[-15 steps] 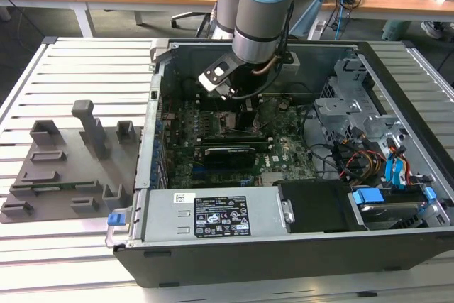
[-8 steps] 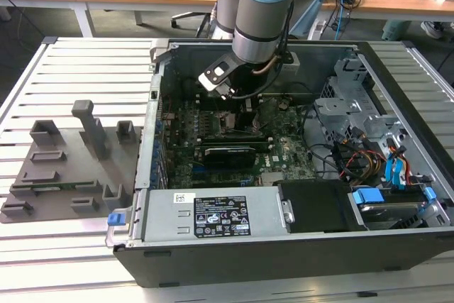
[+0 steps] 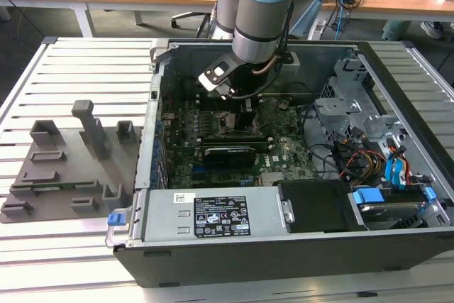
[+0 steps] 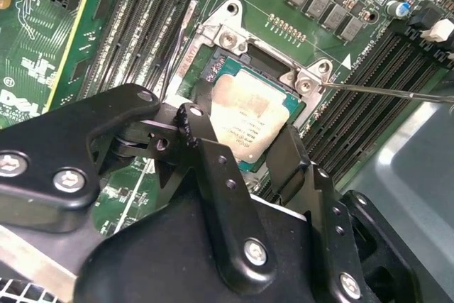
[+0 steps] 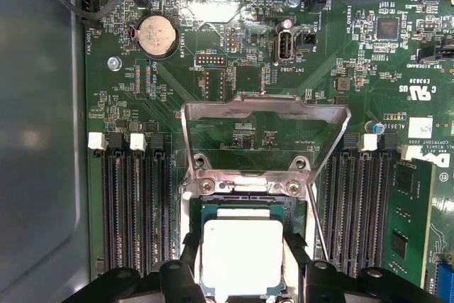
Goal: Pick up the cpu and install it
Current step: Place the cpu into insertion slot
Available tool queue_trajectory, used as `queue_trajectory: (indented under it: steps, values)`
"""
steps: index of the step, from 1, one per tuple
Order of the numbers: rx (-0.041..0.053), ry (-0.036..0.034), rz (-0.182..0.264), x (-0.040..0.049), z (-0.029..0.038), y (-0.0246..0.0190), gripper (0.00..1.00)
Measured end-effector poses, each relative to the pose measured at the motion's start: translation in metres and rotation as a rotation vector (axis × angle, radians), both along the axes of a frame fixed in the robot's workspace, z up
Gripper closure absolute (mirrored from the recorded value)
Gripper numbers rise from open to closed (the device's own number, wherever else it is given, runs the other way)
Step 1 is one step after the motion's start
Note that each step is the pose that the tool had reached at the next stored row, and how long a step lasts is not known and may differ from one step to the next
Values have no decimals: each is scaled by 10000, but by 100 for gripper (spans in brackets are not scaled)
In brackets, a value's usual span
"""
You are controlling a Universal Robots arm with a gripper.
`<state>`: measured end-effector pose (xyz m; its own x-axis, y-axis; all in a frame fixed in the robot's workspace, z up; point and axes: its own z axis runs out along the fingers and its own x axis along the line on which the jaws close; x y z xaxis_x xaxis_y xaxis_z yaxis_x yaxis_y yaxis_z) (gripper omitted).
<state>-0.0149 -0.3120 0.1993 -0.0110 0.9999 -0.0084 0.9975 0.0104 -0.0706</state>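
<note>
Closed on the cpu (image 5: 240, 246), the hand (image 5: 242, 264) presses one black finger (image 5: 189, 264) against each of two opposite edges of the chip, as both wrist views show. The cpu's silver-grey top faces up and it lies inside the socket (image 4: 213, 76) on the motherboard (image 5: 248, 12). Whether it is fully seated I cannot tell. The socket's metal load plate (image 5: 266, 108) is swung open, and the thin retention lever (image 4: 383, 91) stands clear beside it. Banks of black memory slots (image 5: 135, 204) run along two sides of the socket, and a coin cell battery (image 5: 156, 37) sits farther off on the board.

In the exterior view, at its left, a grey plastic tray (image 3: 64, 168) with upright blocks rests on the slatted metal tabletop (image 3: 71, 54). Next to it is the open computer case (image 3: 152, 97), lying on its side, with the power supply (image 3: 213, 216) along its near edge. The robot arm (image 3: 259, 12) comes down into the middle of the case. At the exterior view's right sit a metal drive cage (image 3: 340, 104) and blue cable connectors (image 3: 394, 168).
</note>
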Motion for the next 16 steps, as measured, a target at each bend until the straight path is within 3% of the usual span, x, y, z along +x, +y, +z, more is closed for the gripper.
queue_trajectory:
  steps: [3, 16]
  values:
    - [-118, 5, 0, -1, 34, -1, 46]
    - [-137, 7, -33, 11, 5, -1, 46]
